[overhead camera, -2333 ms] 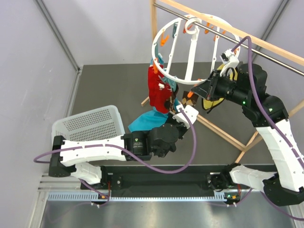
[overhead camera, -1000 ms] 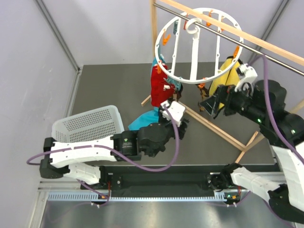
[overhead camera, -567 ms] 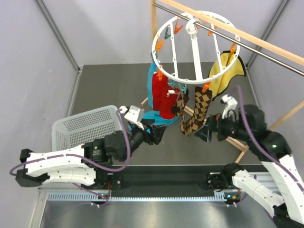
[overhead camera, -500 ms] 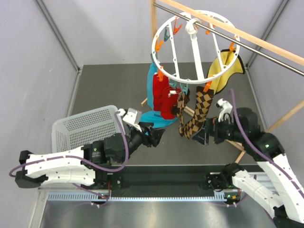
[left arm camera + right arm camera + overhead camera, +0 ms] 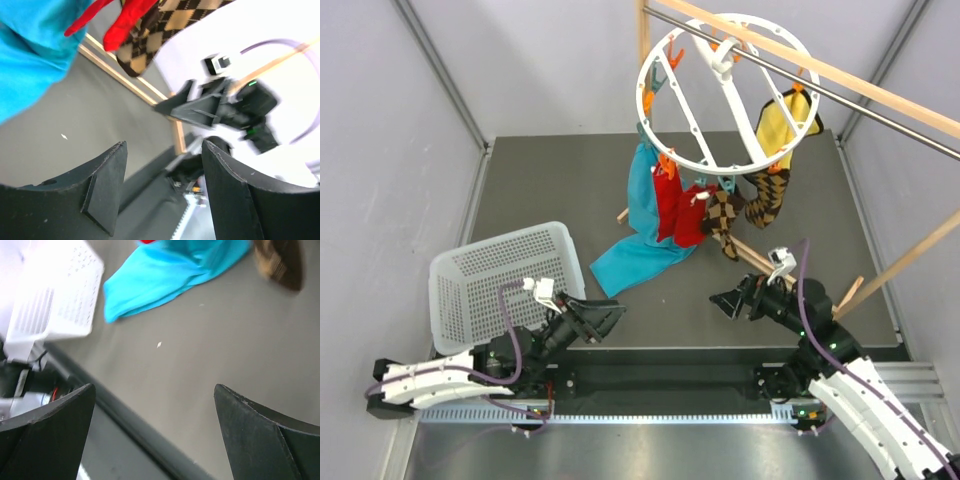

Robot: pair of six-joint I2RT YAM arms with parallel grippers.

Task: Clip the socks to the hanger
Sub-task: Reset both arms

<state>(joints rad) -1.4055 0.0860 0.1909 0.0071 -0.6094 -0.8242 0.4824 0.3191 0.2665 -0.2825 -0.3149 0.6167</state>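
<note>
a: where are the socks?

b: up on the hanger (image 5: 642, 95). two red socks (image 5: 678, 210) hang side by side from the near part of its rim, under orange clips (image 5: 666, 163). two brown-and-tan checkered socks (image 5: 725, 215) hang just to their right.

a: and the hanger itself?

b: the white ring hangs by its hook from the metal rod (image 5: 880, 90), above the far half of the dark surface (image 5: 540, 190).

a: anything else on it?

b: a long teal cloth (image 5: 640, 220) hangs left of the red socks, its end trailing onto the surface. a yellow cloth (image 5: 778, 120) hangs at the ring's right side.

a: the arms?

b: both are low, near the front edge of the surface and well apart from the hanger. the left pincer (image 5: 613, 312) sits just beside the white mesh basket (image 5: 490, 270). the right pincer (image 5: 722, 300) is out in front of the checkered socks, facing the left one.

a: holding anything?

b: no. in the left wrist view its fingers (image 5: 107, 180) stand spread, with only grey surface and the other arm seen between them. the right one's fingers (image 5: 45, 435) are parted wide too, and nothing is in the gap.
</note>
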